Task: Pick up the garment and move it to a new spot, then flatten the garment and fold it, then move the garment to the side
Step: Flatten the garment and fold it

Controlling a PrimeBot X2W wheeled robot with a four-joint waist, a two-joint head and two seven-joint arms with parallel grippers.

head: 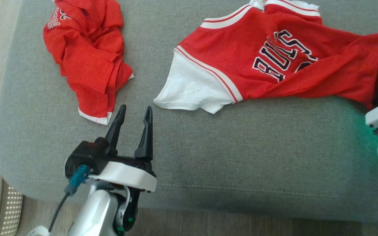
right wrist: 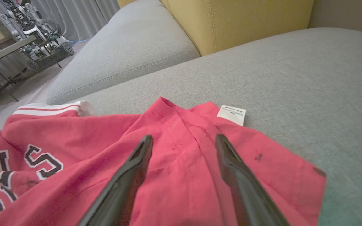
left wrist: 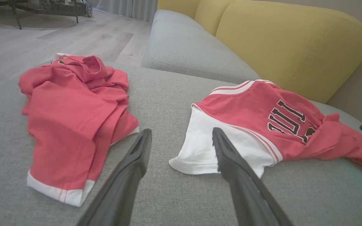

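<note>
Since the grey seat (head: 241, 147) gives a broad, flat, soft surface, it serves as the work table, with the yellow backrest (left wrist: 294, 47) at its far side. The jersey (head: 274, 62), which I take to be the garment in hand, lies at the far right, partly spread with its lettering up. Its body bunches toward the right, so it would need dragging out before any fold. Its white sleeve (head: 192, 88) reaches nearest the middle, the easiest corner for the left arm. At the far left, well apart from it, a red heap (head: 87, 55) lies crumpled, seemingly out of the way for now. The right gripper (right wrist: 184, 138) hangs over the jersey's right end near the hem, its jaws wide and gripping nothing, probably lined up to pinch that edge. The left gripper (head: 135, 108) sits near and left of centre, pointing into the gap between heap and sleeve. It is equally wide and holds nothing, and looks ready to take the sleeve side. A small white label (right wrist: 231, 114) pokes out at the hem's far edge.
</note>
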